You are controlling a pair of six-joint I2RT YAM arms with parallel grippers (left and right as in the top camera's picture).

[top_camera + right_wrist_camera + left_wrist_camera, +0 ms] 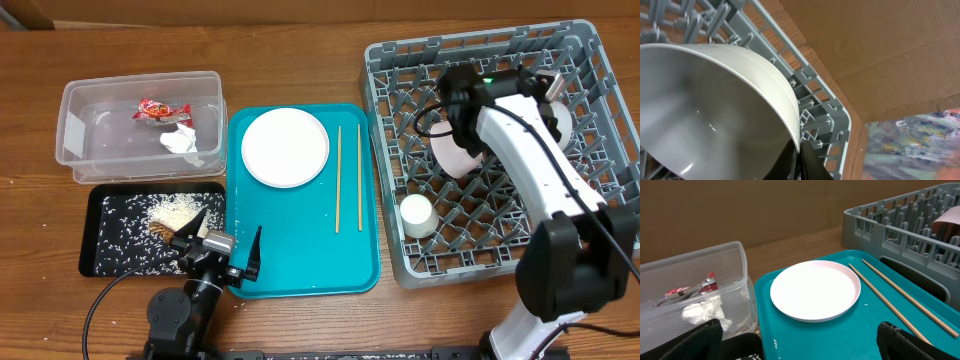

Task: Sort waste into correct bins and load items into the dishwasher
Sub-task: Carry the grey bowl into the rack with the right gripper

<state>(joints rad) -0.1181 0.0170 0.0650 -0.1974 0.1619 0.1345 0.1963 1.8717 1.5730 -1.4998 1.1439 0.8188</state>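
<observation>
the right gripper is pinched shut on the rim of the white bowl, held at the far right of the grey dish rack, which also holds the pinkish-white bowl and small white cup. the left gripper is spread wide and empty at the near edge of the teal tray, where the white plate and two chopsticks lie.

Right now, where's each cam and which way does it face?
Overhead: above the table, straight down on tub, teal tray, dish rack; left gripper and right gripper show.
Left wrist: low at the teal tray's near end, facing plate and chopsticks; own fingertips at bottom corners.
Right wrist: above the rack, looking along a bowl's rim; own fingers pinch it.
Shared: overhead and left wrist both see plate.
</observation>
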